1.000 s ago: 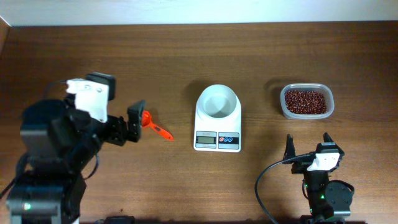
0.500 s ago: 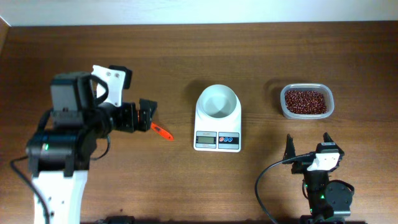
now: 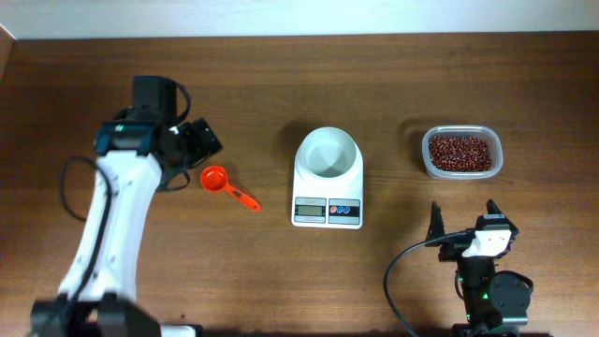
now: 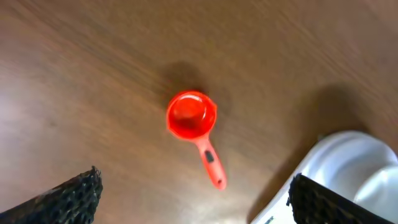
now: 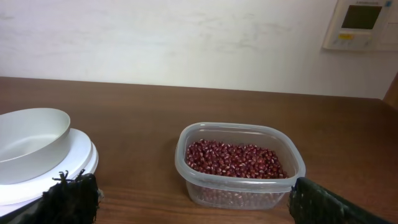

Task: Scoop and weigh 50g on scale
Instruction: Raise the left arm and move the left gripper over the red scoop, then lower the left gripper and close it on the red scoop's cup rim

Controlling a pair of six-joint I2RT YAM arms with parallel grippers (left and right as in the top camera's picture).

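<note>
The white scale [image 3: 327,198] with its round bowl stands mid-table; it also shows at the lower right of the left wrist view as the scale [image 4: 356,167] and at the left of the right wrist view as the scale [image 5: 30,144]. The reddish-brown beans [image 3: 459,153] fill a clear tub at the right, and the same beans [image 5: 233,159] lie straight ahead of my right gripper [image 5: 193,191]. An orange scoop [image 3: 217,179] lies left of the scale. My left gripper [image 3: 198,142] hovers open just behind the scoop [image 4: 191,116], its jaws wide and empty. My right gripper [image 3: 464,217] rests open near the front edge.
The clear tub [image 5: 292,163] holding the beans has a rim higher than the table. A pale wall [image 5: 186,37] runs behind the table's back edge. Bare brown wood [image 3: 281,84] stretches behind the scale.
My left arm has swung down and toward the back of the table, so its gripper no longer covers the scoop, which now shows whole. The right arm has not moved.
</note>
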